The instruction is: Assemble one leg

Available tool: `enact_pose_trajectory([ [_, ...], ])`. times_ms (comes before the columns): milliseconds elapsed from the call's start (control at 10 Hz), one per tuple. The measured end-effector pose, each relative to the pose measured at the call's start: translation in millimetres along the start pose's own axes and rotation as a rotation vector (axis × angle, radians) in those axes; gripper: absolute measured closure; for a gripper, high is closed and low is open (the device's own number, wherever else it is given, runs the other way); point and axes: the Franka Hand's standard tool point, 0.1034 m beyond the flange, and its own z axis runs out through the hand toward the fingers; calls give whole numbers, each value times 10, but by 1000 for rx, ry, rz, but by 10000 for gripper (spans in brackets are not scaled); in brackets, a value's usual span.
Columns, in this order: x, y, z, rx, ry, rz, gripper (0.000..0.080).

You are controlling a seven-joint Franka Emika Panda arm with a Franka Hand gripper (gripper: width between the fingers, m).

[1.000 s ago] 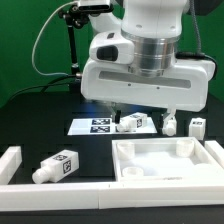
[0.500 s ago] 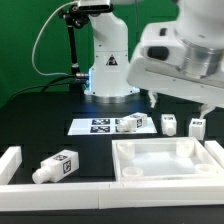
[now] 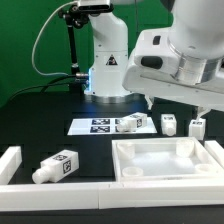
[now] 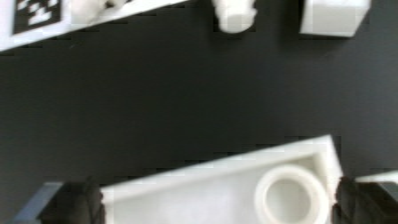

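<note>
Several small white legs with tag stickers are on the table. One leg (image 3: 55, 167) lies at the exterior view's left. One leg (image 3: 133, 123) lies on the marker board (image 3: 100, 126). Two legs (image 3: 170, 124) (image 3: 196, 126) lie behind the large white tray (image 3: 165, 172). My gripper (image 3: 186, 104) hangs open and empty above the tray's far side. In the wrist view, the gripper (image 4: 222, 205) has its dark fingers (image 4: 71, 205) spread on either side of a tray corner (image 4: 196, 190) with a round socket (image 4: 288, 190). Two legs (image 4: 235, 12) (image 4: 334, 15) show beyond it.
Long white bars lie along the front (image 3: 60, 192) and at the exterior view's left (image 3: 10, 160). The robot base (image 3: 108, 70) stands behind the marker board, whose corner also shows in the wrist view (image 4: 45, 20).
The arm has swung from over the marker board toward the exterior view's right, now above the tray. The gripper stays open and empty. No part has moved.
</note>
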Motion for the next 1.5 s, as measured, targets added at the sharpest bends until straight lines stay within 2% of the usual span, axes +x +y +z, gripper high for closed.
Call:
enact_pose_trajectory([
  [100,-92,-103,23,25,22,9,151],
  [200,-198,-175,-5,26,23,9,151],
  [300,-276,-199,-47,15,3,24,151],
  [700,-233,-200,-33,22,15,24,151],
  [900,-376,-388,120,155,-55,57,151],
  [1100,-478,-474,59,151,-58,22,151],
  [1500,-430,-426,105,153,-64,35,151],
])
